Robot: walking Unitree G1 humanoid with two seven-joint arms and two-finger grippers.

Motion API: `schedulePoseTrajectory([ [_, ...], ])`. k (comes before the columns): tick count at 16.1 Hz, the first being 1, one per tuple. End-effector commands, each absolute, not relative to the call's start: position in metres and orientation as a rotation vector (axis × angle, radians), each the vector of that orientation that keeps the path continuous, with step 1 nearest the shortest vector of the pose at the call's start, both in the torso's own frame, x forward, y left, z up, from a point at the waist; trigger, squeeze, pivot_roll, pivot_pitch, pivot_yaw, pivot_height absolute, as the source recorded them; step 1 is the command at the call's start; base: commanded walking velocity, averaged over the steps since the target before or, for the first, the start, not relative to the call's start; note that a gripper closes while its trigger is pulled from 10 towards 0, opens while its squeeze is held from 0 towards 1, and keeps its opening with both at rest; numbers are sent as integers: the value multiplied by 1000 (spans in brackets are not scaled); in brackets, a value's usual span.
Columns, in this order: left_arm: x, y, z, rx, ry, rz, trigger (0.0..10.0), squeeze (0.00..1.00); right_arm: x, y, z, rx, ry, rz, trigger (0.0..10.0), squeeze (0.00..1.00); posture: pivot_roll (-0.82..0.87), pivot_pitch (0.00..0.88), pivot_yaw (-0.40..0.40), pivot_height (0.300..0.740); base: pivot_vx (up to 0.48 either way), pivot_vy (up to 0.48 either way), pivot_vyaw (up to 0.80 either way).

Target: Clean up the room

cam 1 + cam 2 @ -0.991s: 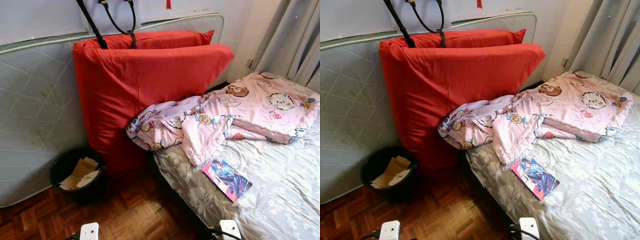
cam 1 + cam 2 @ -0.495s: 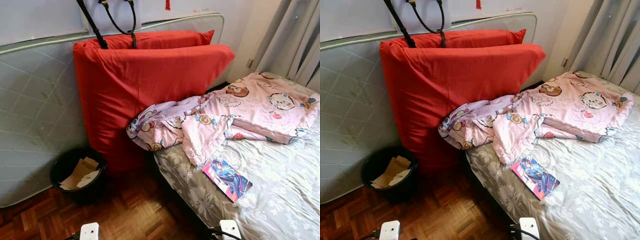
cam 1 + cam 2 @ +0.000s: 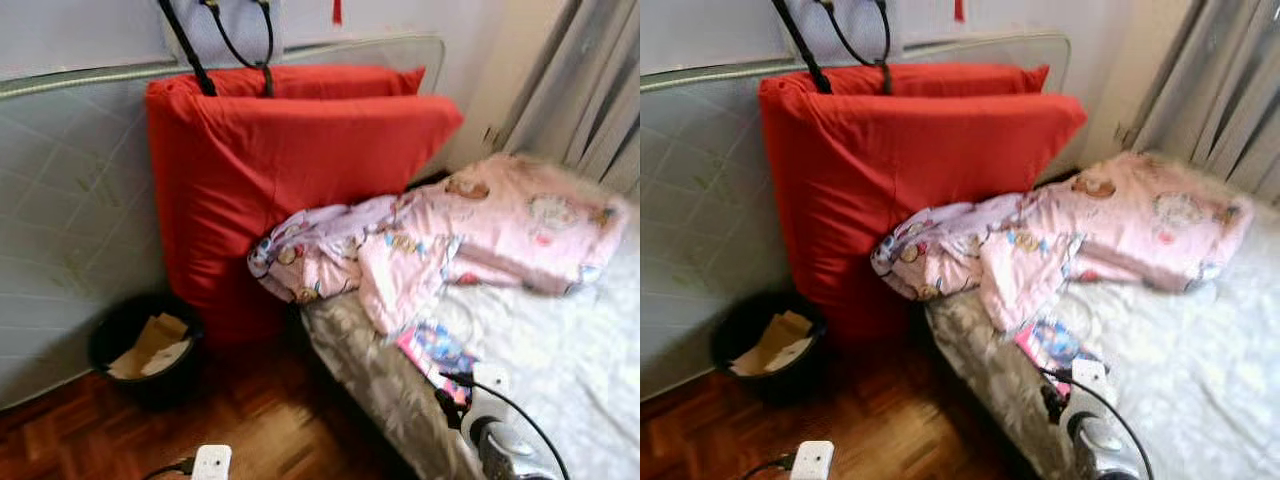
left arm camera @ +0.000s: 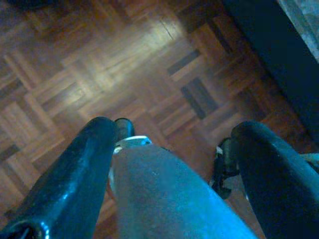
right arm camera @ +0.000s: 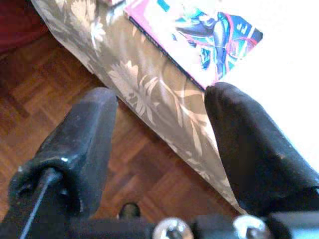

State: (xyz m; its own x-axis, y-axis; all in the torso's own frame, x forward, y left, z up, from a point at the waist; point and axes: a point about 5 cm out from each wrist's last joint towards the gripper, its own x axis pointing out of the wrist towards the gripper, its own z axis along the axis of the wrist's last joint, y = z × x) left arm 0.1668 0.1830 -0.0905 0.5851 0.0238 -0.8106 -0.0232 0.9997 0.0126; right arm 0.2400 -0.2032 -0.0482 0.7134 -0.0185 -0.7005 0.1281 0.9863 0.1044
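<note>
From the head camera, slightly blurred, a bed (image 3: pixel 560 350) with a pale flowered sheet fills the right side, and a crumpled pink blanket (image 3: pixel 450 235) printed with cartoon animals lies across its upper part, one end spilling over the near corner. Just below the blanket, near the bed's edge, lies a book (image 3: pixel 432 345) with a bright pink and blue cover. The right arm (image 3: pixel 495 425) shows at the lower right, above the bed's edge and just beside the book, with a black cable looping from it. Behind the bed a big red cushion (image 3: pixel 290 170) stands upright against a grey quilted mattress (image 3: pixel 70 210) that leans on the wall, and grey curtains (image 3: pixel 590 90) hang at the far right. On the wooden parquet floor (image 3: pixel 150 430) at the cushion's foot stands a black bin (image 3: pixel 140 345) holding pieces of cardboard. In the left wrist view, the left gripper (image 4: pixel 174 164) points down at the parquet, its two black fingers (image 4: pixel 75 169) spread apart with nothing between them; part of the robot's own leg shows between them farther off. In the right wrist view, the right gripper (image 5: pixel 162 124) hangs over the bed's edge with its fingers (image 5: pixel 249 149) wide apart and empty, the book (image 5: pixel 199 35) lying flat on the sheet just beyond the fingertips.
</note>
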Motion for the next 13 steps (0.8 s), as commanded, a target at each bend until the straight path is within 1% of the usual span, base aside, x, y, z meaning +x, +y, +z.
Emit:
schedulePoseTrajectory([
  [1,161,182,-93,16,969,14,10000,0,224,-200,-60,178,841,-89,10000,0,119,0,-123,740,0,0,0],
  [4,164,182,-92,38,944,4,10000,0,225,-200,-60,189,841,-91,10000,0,118,0,-122,740,0,0,0],
  [7,169,183,-88,65,874,-2,10000,0,226,-199,-58,213,799,-85,10000,0,130,0,-114,740,0,0,0],
  [10,170,185,-86,111,842,-37,10000,0,225,-194,-59,236,786,-81,10000,0,124,0,-77,740,0,0,0],
  [11,168,188,-85,119,833,-35,10000,0,223,-191,-61,239,788,-76,10000,0,108,0,-45,740,0,0,0],
  [13,166,191,-85,143,830,-45,10000,0,220,-187,-63,255,790,-79,10000,0,97,0,-26,740,0,0,0],
])
